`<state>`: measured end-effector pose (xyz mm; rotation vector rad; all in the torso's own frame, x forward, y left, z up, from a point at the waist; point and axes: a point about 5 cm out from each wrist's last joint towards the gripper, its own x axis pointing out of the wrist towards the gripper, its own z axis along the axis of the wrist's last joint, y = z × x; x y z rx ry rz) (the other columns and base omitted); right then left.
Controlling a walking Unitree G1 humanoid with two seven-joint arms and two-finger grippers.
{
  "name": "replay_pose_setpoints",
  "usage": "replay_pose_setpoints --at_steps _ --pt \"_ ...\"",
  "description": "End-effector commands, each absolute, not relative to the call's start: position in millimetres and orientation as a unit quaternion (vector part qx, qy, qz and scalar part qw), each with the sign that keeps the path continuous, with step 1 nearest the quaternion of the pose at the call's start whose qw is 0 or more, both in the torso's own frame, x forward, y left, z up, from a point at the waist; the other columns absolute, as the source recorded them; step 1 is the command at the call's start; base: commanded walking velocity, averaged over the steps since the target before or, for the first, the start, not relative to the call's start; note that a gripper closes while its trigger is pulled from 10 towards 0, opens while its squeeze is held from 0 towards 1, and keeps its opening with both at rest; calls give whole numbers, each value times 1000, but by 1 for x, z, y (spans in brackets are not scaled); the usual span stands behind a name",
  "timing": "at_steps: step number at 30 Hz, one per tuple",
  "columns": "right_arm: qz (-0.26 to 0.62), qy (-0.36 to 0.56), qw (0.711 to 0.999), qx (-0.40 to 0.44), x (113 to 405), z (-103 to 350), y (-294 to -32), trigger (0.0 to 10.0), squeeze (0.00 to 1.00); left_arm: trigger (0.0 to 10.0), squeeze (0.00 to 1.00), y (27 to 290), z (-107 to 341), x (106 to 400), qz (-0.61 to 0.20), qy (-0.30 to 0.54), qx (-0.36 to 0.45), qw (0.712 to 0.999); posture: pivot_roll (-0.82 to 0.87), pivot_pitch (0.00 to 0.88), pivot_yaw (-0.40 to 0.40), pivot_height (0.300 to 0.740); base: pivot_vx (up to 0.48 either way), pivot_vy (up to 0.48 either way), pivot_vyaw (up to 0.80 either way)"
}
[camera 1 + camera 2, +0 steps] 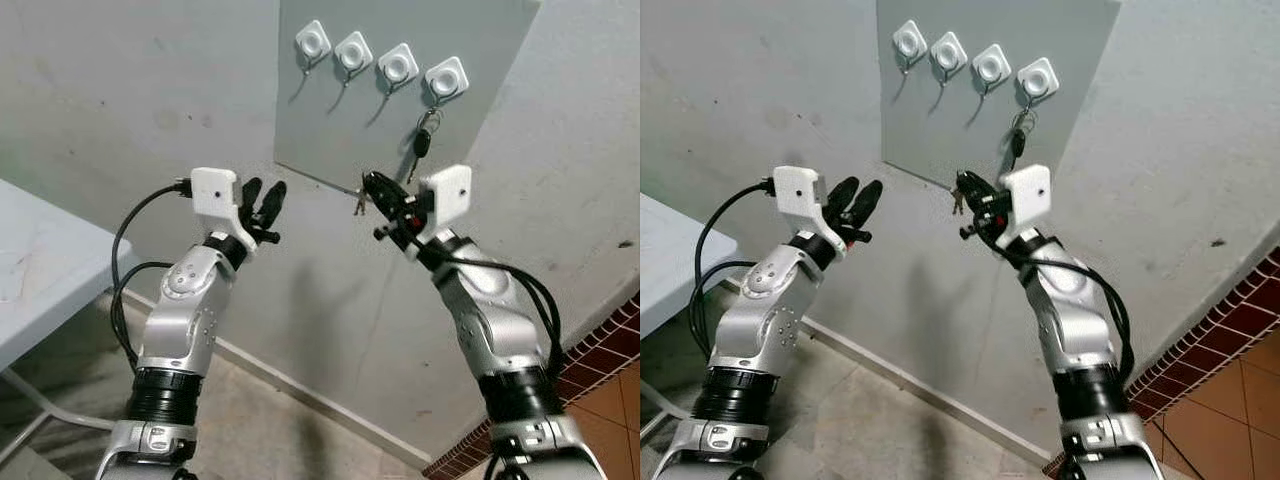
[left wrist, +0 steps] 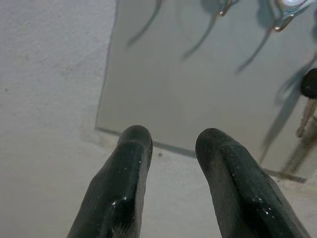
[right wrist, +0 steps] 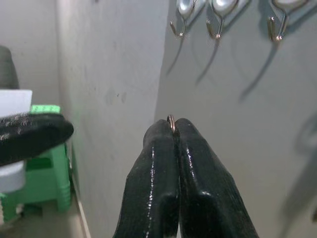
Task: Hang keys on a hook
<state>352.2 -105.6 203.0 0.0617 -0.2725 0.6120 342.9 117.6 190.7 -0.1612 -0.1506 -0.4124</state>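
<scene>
Grey wall [image 1: 120,100] carries a panel [image 1: 480,110] with four hooks [image 1: 398,66]; one key set [image 1: 424,140] hangs from the rightmost. Below, the right gripper [image 1: 375,190] has its fingers pinched on a key ring [image 3: 171,121] with keys [image 1: 358,205] dangling. Left gripper [image 1: 265,205], fingers narrowly apart, holds nothing.

Grey wall [image 1: 120,90], white table [image 1: 40,270]

Head and wrist cameras toward hook board [image 1: 400,90]
</scene>
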Motion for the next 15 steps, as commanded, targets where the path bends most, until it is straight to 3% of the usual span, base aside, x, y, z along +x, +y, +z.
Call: replay_pose_setpoints --at_steps 1,15 --pt "293 -148 944 39 357 211 -108 10000 0 10000 0 111 199 342 -221 -84 -81 968 195 0 -110 736 0 0 0" --pt "267 -189 940 98 381 244 -102 10000 0 10000 0 102 211 338 -243 -101 -72 962 195 0 -116 736 0 0 0"
